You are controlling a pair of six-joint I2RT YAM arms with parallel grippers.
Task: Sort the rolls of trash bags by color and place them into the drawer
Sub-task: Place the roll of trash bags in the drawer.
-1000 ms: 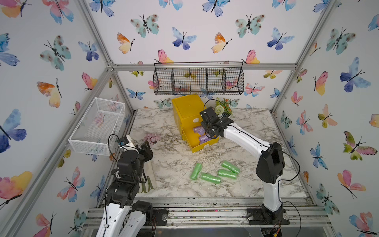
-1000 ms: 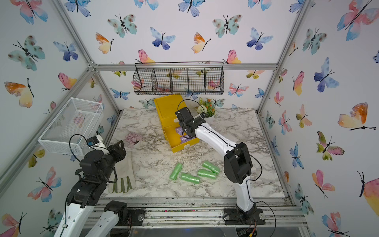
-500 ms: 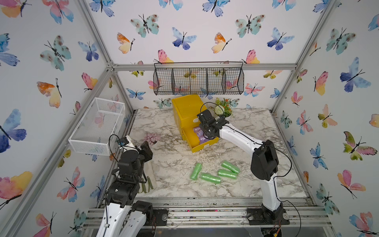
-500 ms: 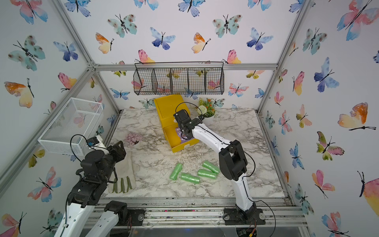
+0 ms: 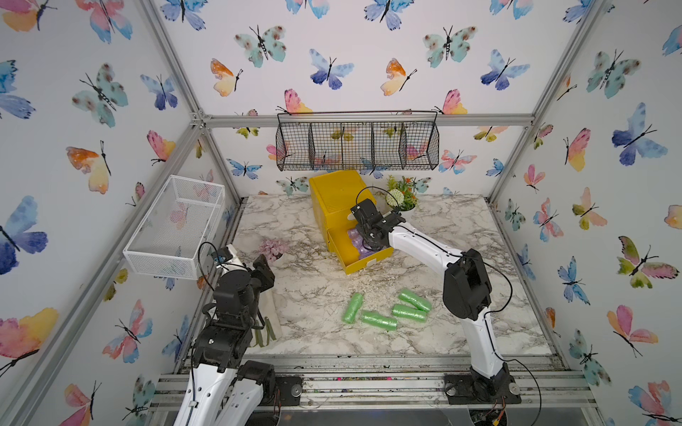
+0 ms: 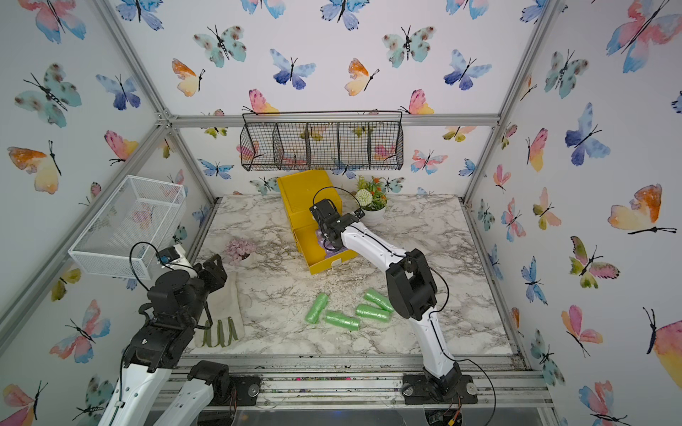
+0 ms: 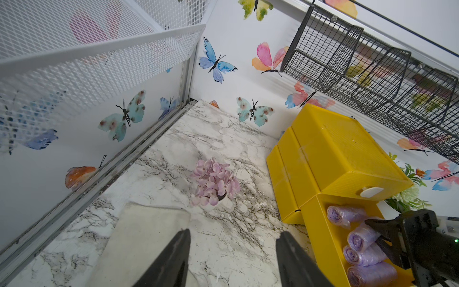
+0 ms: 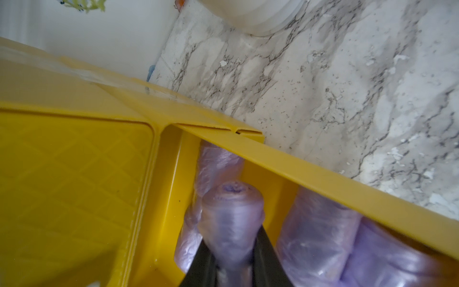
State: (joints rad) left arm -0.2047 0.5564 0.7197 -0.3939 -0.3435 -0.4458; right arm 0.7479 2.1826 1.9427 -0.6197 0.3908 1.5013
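Clamping purple roll (image 8: 232, 218) in drawer (image 8: 323, 184): right fingers (image 8: 268, 263) | left fingers (image 7: 173, 258) apart | plant pot (image 6: 372, 215) beside drawer

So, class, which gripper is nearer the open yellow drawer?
Right. The right gripper is inside the open drawer, shut on a purple roll. The left gripper is open and well apart from it, over the table by the flower cluster.

Both top views bright, evenly lit, diffuse; soft faint shadows beside green rolls (image 5: 378, 320); edges stretched by wide lens. Left wrist view sharp, white basket (image 7: 74, 74) near lens slightly soft. Right wrist view dimmer; purple roll (image 8: 232, 223) blurred, table (image 8: 347, 99) sharper.
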